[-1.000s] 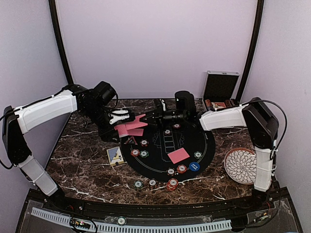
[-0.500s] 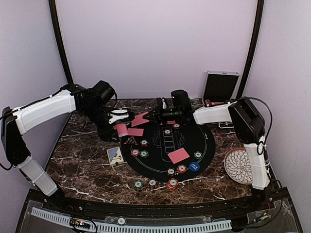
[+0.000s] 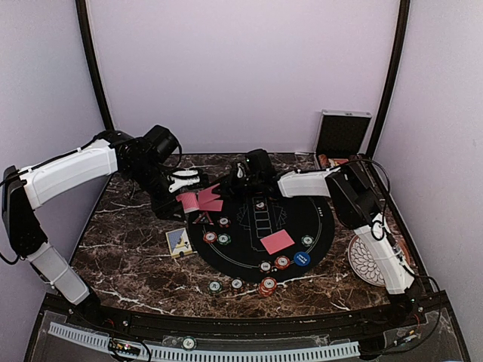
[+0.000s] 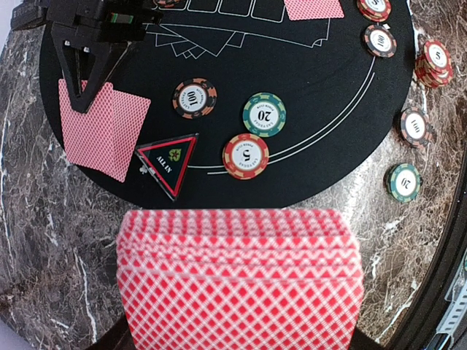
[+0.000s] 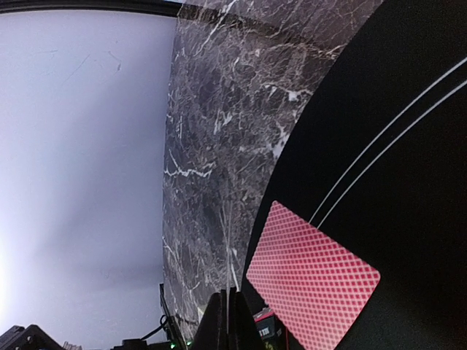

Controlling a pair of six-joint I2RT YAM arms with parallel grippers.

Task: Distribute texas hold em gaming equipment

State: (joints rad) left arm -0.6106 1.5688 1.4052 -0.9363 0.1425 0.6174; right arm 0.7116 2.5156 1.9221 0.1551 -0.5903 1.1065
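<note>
1. L gripper (image 3: 187, 197) was clamped on a deck of red-backed cards (image 4: 239, 281). The deck was held up in the air, above the far-left edge of the black round mat (image 3: 321, 219).
2. R gripper (image 5: 227, 321) had its fingers pressed together w/ a card between them. It held this card by a corner over another card (image 5: 314, 275), which lay face down on the far-left part of the mat. Touching or not: could not tell.
3. The triangular marker (image 4: 169, 162) lay on the mat just beside that card. Next to it were 3 chips (image 4: 246, 155), flat and apart.
4. A third card (image 3: 277, 241) lay face down on the mat, right of centre. The blue button (image 3: 302, 259) was near it, by the mat's near edge.
5. A red chip stack (image 3: 267, 286) stood on the marble table (image 3: 128, 249), just off the mat's near edge.
6. The white patterned plate (image 3: 373, 256) was at the right, and the silver case (image 3: 343, 132) stood open at the far right.
</note>
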